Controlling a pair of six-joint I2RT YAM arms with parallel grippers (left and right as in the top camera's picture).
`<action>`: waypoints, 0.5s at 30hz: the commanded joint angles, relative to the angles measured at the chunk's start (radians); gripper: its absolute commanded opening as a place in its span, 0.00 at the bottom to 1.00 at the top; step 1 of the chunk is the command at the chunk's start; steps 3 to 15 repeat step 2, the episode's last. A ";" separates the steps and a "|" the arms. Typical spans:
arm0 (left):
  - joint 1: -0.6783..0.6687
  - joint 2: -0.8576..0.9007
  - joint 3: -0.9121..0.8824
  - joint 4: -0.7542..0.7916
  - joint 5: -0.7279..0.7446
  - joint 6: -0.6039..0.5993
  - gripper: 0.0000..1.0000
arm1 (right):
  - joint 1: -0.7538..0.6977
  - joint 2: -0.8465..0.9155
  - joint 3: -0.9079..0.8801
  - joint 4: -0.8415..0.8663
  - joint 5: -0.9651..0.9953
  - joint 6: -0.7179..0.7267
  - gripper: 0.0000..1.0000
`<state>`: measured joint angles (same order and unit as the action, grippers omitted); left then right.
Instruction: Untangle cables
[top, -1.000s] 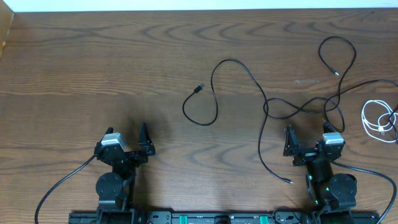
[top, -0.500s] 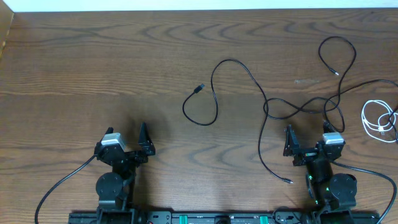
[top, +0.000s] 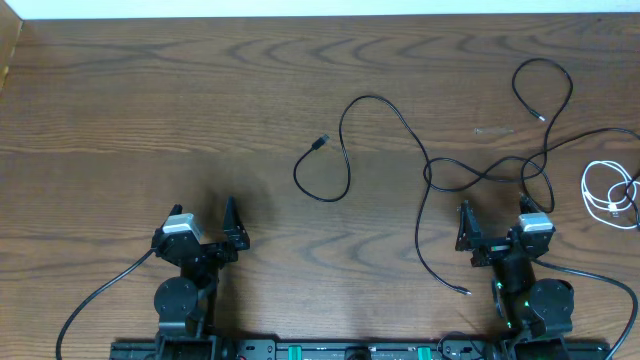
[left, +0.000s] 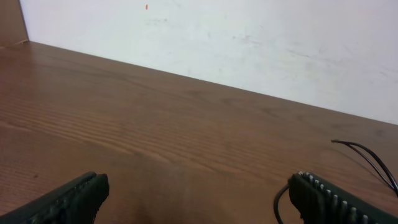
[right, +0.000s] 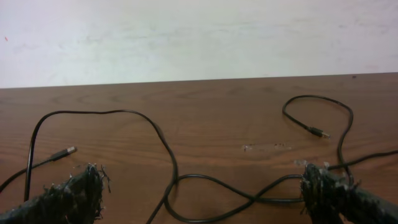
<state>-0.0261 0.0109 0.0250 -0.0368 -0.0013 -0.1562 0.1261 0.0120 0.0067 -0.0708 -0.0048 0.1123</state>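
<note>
Two long black cables (top: 400, 125) lie crossed on the right half of the wooden table (top: 150, 100). One runs from a plug (top: 322, 141) through a loop to an end near the front (top: 464, 292). The other (top: 545, 150) loops at the far right to a plug (top: 541, 117). They cross (top: 480, 175) just ahead of my right gripper (top: 495, 225), which is open and empty; the crossing shows in the right wrist view (right: 255, 199). A coiled white cable (top: 607, 195) lies at the right edge. My left gripper (top: 205, 222) is open and empty, apart from the cables.
A pale wall (left: 249, 37) stands behind the table's far edge. A pale scuff mark (top: 493, 130) is on the table near the right cable. The arms' own thick black wires (top: 95, 300) trail at the front.
</note>
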 joint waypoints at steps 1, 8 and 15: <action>0.005 -0.007 -0.021 -0.037 0.002 0.014 0.98 | 0.005 -0.005 -0.002 -0.005 -0.005 -0.013 0.99; 0.005 -0.007 -0.021 -0.037 0.002 0.014 0.98 | 0.005 -0.005 -0.002 -0.005 -0.005 -0.013 0.99; 0.005 -0.007 -0.021 -0.037 0.002 0.014 0.98 | 0.005 -0.005 -0.002 -0.005 -0.005 -0.013 0.99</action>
